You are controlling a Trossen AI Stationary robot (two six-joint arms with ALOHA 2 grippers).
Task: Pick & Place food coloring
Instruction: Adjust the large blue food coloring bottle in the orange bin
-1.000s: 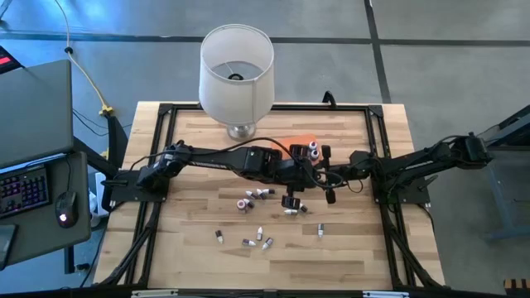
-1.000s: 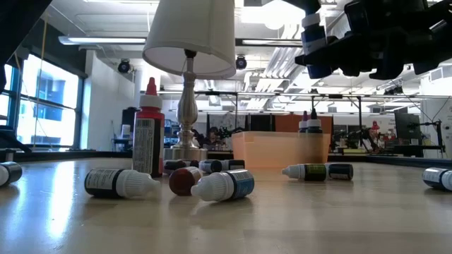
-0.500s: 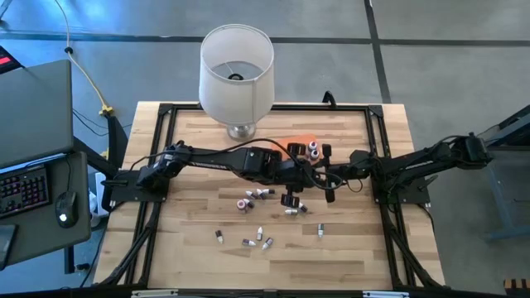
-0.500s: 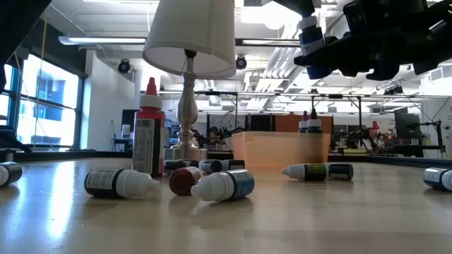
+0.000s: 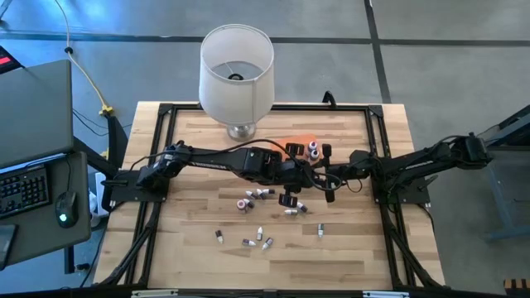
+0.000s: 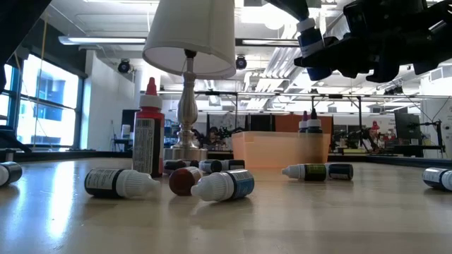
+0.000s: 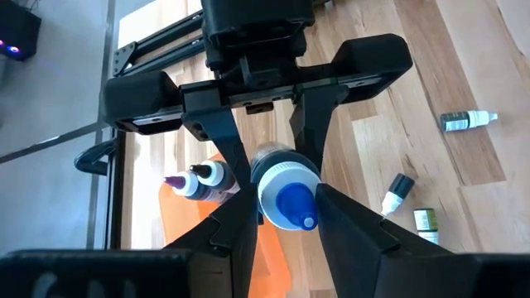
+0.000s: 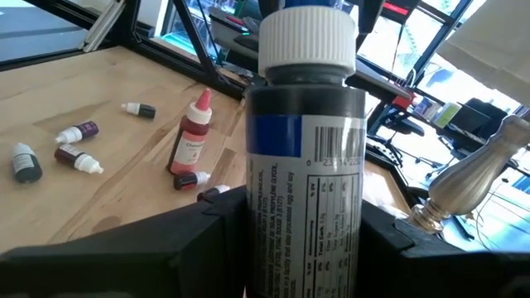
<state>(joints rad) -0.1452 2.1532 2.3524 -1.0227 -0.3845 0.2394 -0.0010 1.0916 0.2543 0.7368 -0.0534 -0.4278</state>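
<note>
- Wooden worktop (image 5: 364, 248) with a black frame round its edges; both arms reach in from the left and right edges and meet near the middle.
- White-shaded lamp (image 5: 237, 70) stands at the far edge, left of middle.
- Orange tray (image 5: 303, 139) sits between the middle and the far edge, just right of the lamp base. Two bottles, one purple-tipped and one black-tipped, stand upright in it.
- Right gripper (image 8: 302, 248) is up off the worktop, just in front of the tray, clamped on the body of a dark food coloring bottle (image 8: 302, 149).
- That bottle's white ribbed cap (image 7: 286, 190), blue at the tip, points toward the left arm.
- Left gripper (image 7: 288, 200) faces it head-on, fingers spread to either side of the cap and close against it. Can't tell if they touch.
- Red bottle (image 6: 148, 134) stands upright on the worktop among the loose ones.
- Loose bottles (image 5: 257, 194) lie on their sides, scattered from the middle toward the near edge.
</note>
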